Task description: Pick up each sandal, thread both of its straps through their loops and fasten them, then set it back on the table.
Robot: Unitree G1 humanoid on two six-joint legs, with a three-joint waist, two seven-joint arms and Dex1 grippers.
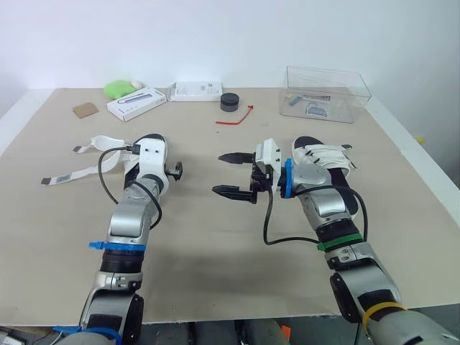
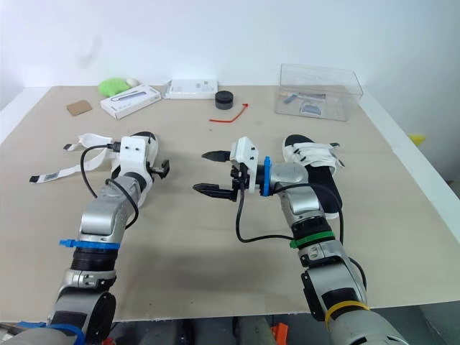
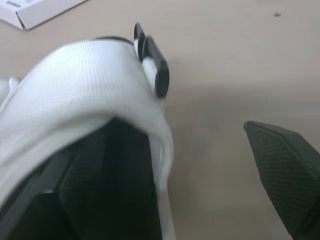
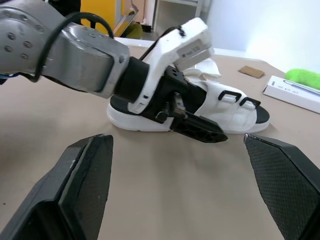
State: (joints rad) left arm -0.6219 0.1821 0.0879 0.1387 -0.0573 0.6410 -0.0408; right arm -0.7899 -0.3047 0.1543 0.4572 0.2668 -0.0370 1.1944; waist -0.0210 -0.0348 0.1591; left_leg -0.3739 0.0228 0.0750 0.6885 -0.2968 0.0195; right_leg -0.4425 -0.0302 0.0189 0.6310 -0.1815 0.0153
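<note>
Sandal (image 4: 230, 112) beside spread left fingers (image 3: 280, 180), second sandal (image 1: 327, 158) behind wide-apart right fingers (image 1: 231, 191); white box (image 1: 136, 103) print unreadable.

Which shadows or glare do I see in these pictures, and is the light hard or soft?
Left eye view: soft, even light on the table, pale sheen on the clear plastic box. Right wrist view: a thin, soft shadow under the white sandal.

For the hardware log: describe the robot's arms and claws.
Left arm and right arm: silver, black joints, white wrist housings, looping black cables. Blue bands on both; green and yellow on the right. Left claw and right claw: black.
</note>
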